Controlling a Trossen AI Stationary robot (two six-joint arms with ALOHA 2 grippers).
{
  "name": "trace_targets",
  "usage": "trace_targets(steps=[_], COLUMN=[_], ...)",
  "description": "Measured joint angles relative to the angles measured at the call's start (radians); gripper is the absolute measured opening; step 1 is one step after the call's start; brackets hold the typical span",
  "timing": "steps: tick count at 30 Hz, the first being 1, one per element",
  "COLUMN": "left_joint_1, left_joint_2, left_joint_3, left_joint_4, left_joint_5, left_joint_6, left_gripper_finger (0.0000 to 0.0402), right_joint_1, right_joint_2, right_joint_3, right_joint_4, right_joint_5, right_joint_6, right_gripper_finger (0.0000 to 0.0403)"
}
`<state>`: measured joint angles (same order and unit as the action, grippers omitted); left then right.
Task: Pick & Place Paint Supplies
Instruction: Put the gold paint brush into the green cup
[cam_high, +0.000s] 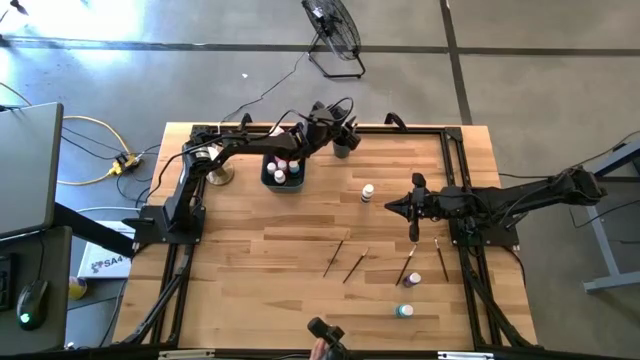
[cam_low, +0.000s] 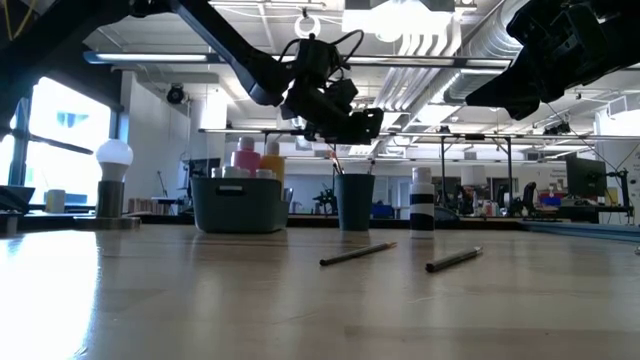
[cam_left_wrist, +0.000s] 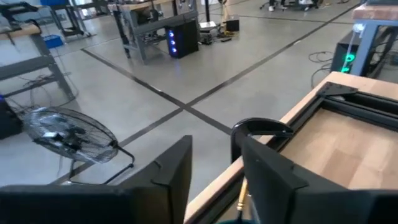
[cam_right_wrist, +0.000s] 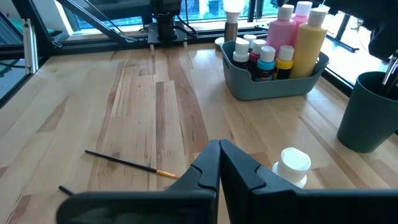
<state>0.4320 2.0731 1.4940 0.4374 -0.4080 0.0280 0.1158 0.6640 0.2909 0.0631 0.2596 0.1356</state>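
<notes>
High view: the left gripper (cam_high: 343, 133) is extended to the far edge of the table (cam_high: 270, 250), directly above a dark cup (cam_high: 342, 150) that stands just beside the grey bin (cam_high: 283, 184) of paint bottles; its finger state cannot be read from here. The right gripper (cam_high: 393, 207) lies over the right-centre of the table, near a lone white-capped bottle (cam_high: 368, 192). Four paintbrushes (cam_high: 334, 257) lie loose on the near half of the table, with a purple bottle (cam_high: 414, 279) and a teal bottle (cam_high: 403, 311) upright nearby. A white knob on a tan base (cam_high: 218, 176) stands left of the bin. Low view: the left gripper (cam_low: 345, 125) hangs above the cup (cam_low: 353, 201), in which thin brush handles stand; the bin (cam_low: 238, 203) holds tall pink and yellow bottles, and two brushes (cam_low: 357, 253) lie flat in the foreground. Left wrist view: the left fingers (cam_left_wrist: 174, 168) stand apart with a clear gap, nothing between them, a brush tip just visible below. Right wrist view: the right fingers (cam_right_wrist: 245, 169) are pressed together, holding nothing; the white cap of the lone bottle (cam_right_wrist: 292, 163) is just beside them, a brush (cam_right_wrist: 127, 164) lies well to the side, and the bin (cam_right_wrist: 273, 85) and cup (cam_right_wrist: 370, 112) are beyond.
</notes>
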Motion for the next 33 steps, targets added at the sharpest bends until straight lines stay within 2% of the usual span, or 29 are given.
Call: trace_targets(steps=[7,13,16,20,25,33], left_joint_1=[-0.002,-0.024,-0.031,-0.041,-0.067,-0.177], left_joint_2=[-0.077,-0.176,-0.212,-0.233,-0.237,-0.259], left_joint_3=[0.000,0.001,0.002,0.002,0.002,0.000], left_joint_4=[-0.011,-0.164,-0.264,-0.330,-0.359,-0.575], left_joint_5=[-0.018,-0.028,-0.064,-0.077,-0.047,-0.052], left_joint_6=[0.024,0.020,0.020,0.019,0.019,0.028], left_gripper_finger=[0.0154,0.0155,0.0155,0.0155,0.0155,0.0155], right_joint_1=[0.000,0.000,0.000,0.000,0.000,0.000], right_joint_2=[0.000,0.000,0.000,0.000,0.000,0.000], right_joint_3=[0.000,0.000,0.000,0.000,0.000,0.000], right_joint_4=[0.001,0.001,0.001,0.001,0.001,0.001], right_joint_5=[0.000,0.000,-0.001,0.000,0.000,-0.001], right_joint_6=[0.000,0.000,0.000,0.000,0.000,0.000], right_gripper_finger=[0.0002,0.0002,0.0002,0.0002,0.0002,0.0002])
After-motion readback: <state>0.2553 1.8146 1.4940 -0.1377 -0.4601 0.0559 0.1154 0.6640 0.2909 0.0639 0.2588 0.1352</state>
